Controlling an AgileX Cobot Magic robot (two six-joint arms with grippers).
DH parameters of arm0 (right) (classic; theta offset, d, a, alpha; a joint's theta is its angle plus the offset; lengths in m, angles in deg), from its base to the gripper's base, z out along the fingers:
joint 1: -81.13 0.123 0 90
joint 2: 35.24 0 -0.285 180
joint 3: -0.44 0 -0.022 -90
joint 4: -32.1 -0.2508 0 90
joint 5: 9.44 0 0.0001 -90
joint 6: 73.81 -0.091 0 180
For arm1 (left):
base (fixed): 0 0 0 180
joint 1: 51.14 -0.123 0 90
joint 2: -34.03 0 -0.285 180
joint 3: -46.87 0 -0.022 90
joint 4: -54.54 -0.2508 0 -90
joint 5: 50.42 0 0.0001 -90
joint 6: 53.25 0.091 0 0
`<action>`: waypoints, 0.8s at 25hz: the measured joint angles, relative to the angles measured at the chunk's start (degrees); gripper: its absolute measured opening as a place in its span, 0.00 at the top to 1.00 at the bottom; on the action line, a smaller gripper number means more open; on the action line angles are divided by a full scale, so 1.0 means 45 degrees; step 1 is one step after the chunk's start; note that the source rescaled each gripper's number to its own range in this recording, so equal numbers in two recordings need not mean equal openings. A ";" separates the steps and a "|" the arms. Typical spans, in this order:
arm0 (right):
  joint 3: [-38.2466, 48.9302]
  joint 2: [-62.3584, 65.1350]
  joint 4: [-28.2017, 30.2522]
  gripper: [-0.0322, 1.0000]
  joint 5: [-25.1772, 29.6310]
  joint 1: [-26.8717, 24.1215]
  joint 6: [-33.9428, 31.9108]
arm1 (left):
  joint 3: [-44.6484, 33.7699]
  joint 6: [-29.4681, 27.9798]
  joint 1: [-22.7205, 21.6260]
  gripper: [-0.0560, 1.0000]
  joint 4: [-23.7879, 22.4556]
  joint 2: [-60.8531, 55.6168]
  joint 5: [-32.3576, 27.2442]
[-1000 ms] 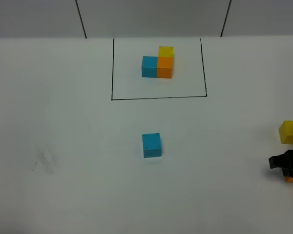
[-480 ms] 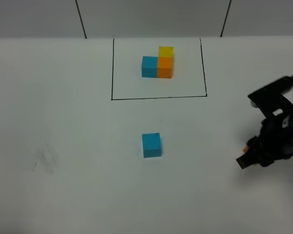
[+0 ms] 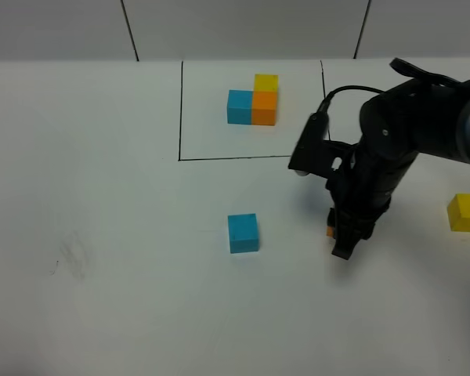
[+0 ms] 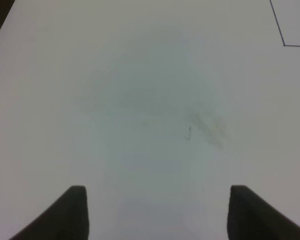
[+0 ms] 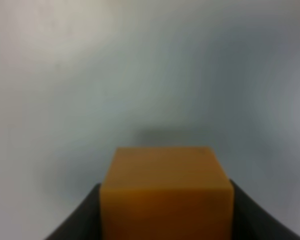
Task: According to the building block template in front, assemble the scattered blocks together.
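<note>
The template [image 3: 253, 103] is an L of blue, orange and yellow cubes inside a drawn black frame [image 3: 179, 117] at the back. A loose blue cube [image 3: 243, 233] sits mid-table. A loose yellow cube [image 3: 466, 212] sits at the far right. My right gripper [image 3: 338, 235] is shut on the loose orange cube [image 5: 166, 192], of which only a sliver [image 3: 329, 231] shows in the high view, right of the blue cube. My left gripper [image 4: 155, 215] is open and empty over bare table; it is out of the high view.
The white table [image 3: 102, 235] carries a faint grey smudge [image 3: 72, 260] at the left, also in the left wrist view [image 4: 205, 125]. A corner of the drawn frame [image 4: 285, 30] shows there too. A grey wall with dark seams [image 3: 130, 31] runs behind.
My right arm has swung in from the right edge toward the table's middle, carrying the orange cube. The yellow cube, hidden half a second ago, shows again at the far right.
</note>
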 joint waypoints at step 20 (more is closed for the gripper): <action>-0.2135 -0.1605 -0.0366 0.76 -0.0169 0.1882 0.2842 | 0.0000 0.0000 0.0000 0.62 0.0000 0.0000 0.0000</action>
